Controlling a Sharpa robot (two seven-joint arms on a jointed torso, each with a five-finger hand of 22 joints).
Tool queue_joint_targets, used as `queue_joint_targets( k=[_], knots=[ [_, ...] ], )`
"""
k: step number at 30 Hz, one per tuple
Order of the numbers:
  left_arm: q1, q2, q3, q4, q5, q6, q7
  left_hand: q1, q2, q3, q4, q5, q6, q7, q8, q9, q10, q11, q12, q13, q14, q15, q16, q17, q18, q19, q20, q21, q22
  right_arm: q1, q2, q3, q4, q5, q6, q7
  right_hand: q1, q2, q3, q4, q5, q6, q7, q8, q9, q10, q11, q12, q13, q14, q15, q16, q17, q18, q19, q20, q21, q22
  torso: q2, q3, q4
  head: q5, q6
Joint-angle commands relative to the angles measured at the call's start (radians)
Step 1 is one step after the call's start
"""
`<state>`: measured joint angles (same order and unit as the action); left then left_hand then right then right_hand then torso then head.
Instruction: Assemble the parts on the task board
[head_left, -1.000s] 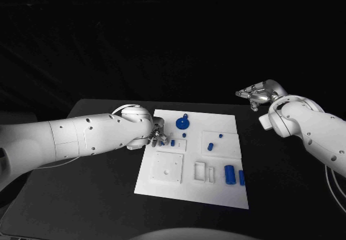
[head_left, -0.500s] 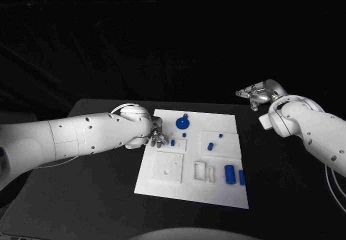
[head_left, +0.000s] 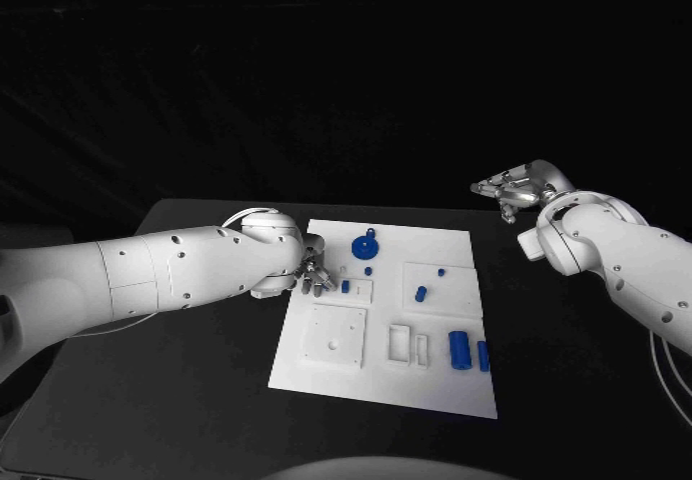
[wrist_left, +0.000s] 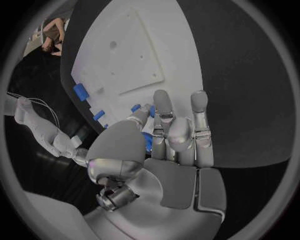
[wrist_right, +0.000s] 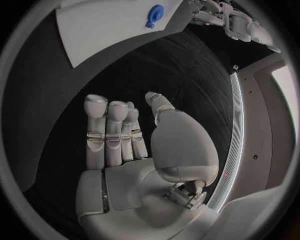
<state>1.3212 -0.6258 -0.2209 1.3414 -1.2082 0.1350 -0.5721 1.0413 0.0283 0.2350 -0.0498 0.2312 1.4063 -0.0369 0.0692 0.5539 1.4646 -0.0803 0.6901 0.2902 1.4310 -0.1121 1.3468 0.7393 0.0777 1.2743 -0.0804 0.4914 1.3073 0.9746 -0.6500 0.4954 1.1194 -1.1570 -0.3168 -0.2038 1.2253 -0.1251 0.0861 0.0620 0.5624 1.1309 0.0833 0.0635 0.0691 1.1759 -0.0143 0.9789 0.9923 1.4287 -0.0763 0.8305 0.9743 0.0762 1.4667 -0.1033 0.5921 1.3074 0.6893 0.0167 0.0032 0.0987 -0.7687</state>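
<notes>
The white task board (head_left: 433, 385) lies in the middle of the black table. My left hand (head_left: 312, 273) is at its left edge, fingertips over a small framed recess. In the left wrist view, a small blue part (wrist_left: 148, 142) sits between the thumb and a finger of that hand (wrist_left: 169, 145); the same part (head_left: 345, 286) shows in the head view. My right hand (head_left: 511, 187) hangs beyond the board's far right corner, and its fingers (wrist_right: 109, 132) are apart with nothing in the palm.
A round blue part (head_left: 365, 245) lies at the board's far side. Small blue parts (head_left: 421, 293) sit mid-board and two longer ones (head_left: 460, 349) near the right edge. A white square plate (head_left: 335, 335) and two slots (head_left: 400, 343) lie nearer me.
The left hand's fingers have shifted very slightly at the recess. The right hand and the parts on the board stand as before.
</notes>
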Motion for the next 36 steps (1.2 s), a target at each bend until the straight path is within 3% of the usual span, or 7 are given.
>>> queue_joint_targets(
  k=[1, 5, 9, 15, 16, 19, 36],
  knots=[
    [-0.029, 0.009, -0.021, -0.002, -0.001, 0.062, -0.028, 0.008, 0.002, -0.004, 0.004, -0.007, -0.003, -0.003, 0.002, -0.001, 0.050, -0.002, -0.006, -0.002, 0.001, -0.008, -0.005, -0.002, 0.003, 0.003, -0.001, -0.003, 0.017, 0.000, 0.001, 0.000, 0.001, 0.000, 0.013, 0.009, -0.010, -0.002, -0.002, 0.005, 0.006, -0.003, -0.003, -0.001, -0.001, -0.004, 0.000, -0.002, 0.001, -0.003, -0.002, -0.005, 0.000, 0.018, 0.038, 0.006, 0.001, 0.069, 0.000, 0.0002, 0.0007, 0.000, 0.001],
    [-0.029, 0.010, -0.021, -0.002, 0.000, 0.056, -0.027, 0.000, -0.008, -0.016, 0.016, -0.023, -0.003, -0.004, 0.003, 0.000, 0.050, -0.002, -0.007, -0.004, 0.001, -0.009, -0.007, -0.005, 0.002, 0.004, -0.001, -0.004, 0.017, -0.001, 0.001, 0.000, 0.000, 0.000, 0.013, 0.010, -0.010, -0.002, -0.002, 0.005, 0.006, -0.003, -0.003, -0.001, -0.001, -0.004, 0.000, -0.002, 0.001, -0.003, -0.002, -0.005, 0.000, 0.018, 0.038, 0.006, 0.001, 0.069, 0.000, 0.0001, 0.0004, 0.000, 0.001],
    [-0.029, 0.009, -0.021, 0.000, 0.000, 0.044, -0.026, -0.018, -0.042, -0.040, 0.060, -0.147, 0.003, -0.004, 0.004, 0.002, 0.051, -0.002, -0.008, -0.006, 0.000, -0.009, -0.009, -0.009, 0.001, 0.005, -0.003, -0.005, 0.017, -0.001, 0.002, 0.000, 0.000, 0.000, 0.013, 0.010, -0.010, -0.002, -0.002, 0.005, 0.006, -0.003, -0.003, -0.001, -0.001, -0.004, 0.000, -0.002, 0.001, -0.003, -0.002, -0.005, 0.000, 0.018, 0.038, 0.006, 0.001, 0.069, 0.000, 0.0002, 0.0000, 0.000, 0.001],
    [-0.030, 0.005, -0.021, 0.005, 0.008, 0.027, -0.024, 0.015, -0.196, 0.022, 0.255, -0.184, 0.017, -0.003, 0.001, -0.001, 0.051, -0.005, -0.010, -0.016, -0.002, -0.013, -0.013, -0.012, -0.007, 0.006, -0.014, -0.008, 0.017, -0.001, 0.001, 0.000, -0.001, 0.000, 0.013, 0.010, -0.010, -0.002, -0.002, 0.005, 0.006, -0.003, -0.003, -0.001, -0.001, -0.004, 0.000, -0.002, 0.001, -0.003, -0.002, -0.005, 0.000, 0.018, 0.038, 0.006, 0.001, 0.069, 0.000, -0.0001, 0.0003, -0.001, 0.002],
    [-0.030, 0.005, -0.021, 0.006, 0.009, 0.024, -0.023, 0.018, -0.204, 0.015, 0.271, -0.183, 0.020, -0.002, 0.001, -0.002, 0.051, -0.002, -0.010, -0.018, -0.002, -0.014, -0.013, -0.013, -0.009, 0.006, -0.015, -0.008, 0.017, -0.002, 0.001, 0.000, -0.001, 0.000, 0.013, 0.010, -0.010, -0.002, -0.002, 0.005, 0.006, -0.003, -0.003, -0.001, -0.001, -0.004, 0.000, -0.002, 0.001, -0.003, -0.002, -0.005, 0.000, 0.018, 0.038, 0.006, 0.001, 0.069, 0.000, -0.0001, 0.0003, -0.001, 0.002],
    [-0.030, 0.004, -0.021, 0.007, 0.011, 0.018, -0.022, 0.046, -0.211, -0.002, 0.315, -0.183, 0.021, -0.002, 0.002, -0.005, 0.051, -0.003, -0.008, -0.025, -0.002, -0.015, -0.014, -0.010, -0.017, 0.007, -0.023, -0.010, 0.017, -0.002, 0.001, 0.000, -0.001, 0.000, 0.013, 0.010, -0.010, -0.002, -0.002, 0.005, 0.006, -0.003, -0.003, -0.001, -0.001, -0.004, 0.000, -0.002, 0.001, -0.003, -0.002, -0.005, 0.000, 0.018, 0.038, 0.006, 0.001, 0.069, 0.000, -0.0001, 0.0003, -0.001, 0.002],
    [-0.030, -0.007, -0.020, 0.012, 0.015, -0.006, -0.020, 0.055, -0.219, -0.004, 0.311, -0.183, 0.014, 0.000, 0.001, -0.011, 0.051, -0.001, -0.013, -0.036, -0.005, -0.016, -0.027, -0.027, -0.021, 0.007, -0.026, -0.017, 0.016, -0.003, 0.000, 0.000, -0.001, 0.000, 0.012, 0.010, -0.010, -0.002, -0.002, 0.005, 0.006, -0.003, -0.003, -0.001, -0.001, -0.004, 0.000, -0.002, 0.001, -0.003, -0.002, -0.005, 0.000, 0.018, 0.038, 0.006, 0.001, 0.069, 0.000, -0.0010, 0.0009, -0.003, 0.005]
  ],
)
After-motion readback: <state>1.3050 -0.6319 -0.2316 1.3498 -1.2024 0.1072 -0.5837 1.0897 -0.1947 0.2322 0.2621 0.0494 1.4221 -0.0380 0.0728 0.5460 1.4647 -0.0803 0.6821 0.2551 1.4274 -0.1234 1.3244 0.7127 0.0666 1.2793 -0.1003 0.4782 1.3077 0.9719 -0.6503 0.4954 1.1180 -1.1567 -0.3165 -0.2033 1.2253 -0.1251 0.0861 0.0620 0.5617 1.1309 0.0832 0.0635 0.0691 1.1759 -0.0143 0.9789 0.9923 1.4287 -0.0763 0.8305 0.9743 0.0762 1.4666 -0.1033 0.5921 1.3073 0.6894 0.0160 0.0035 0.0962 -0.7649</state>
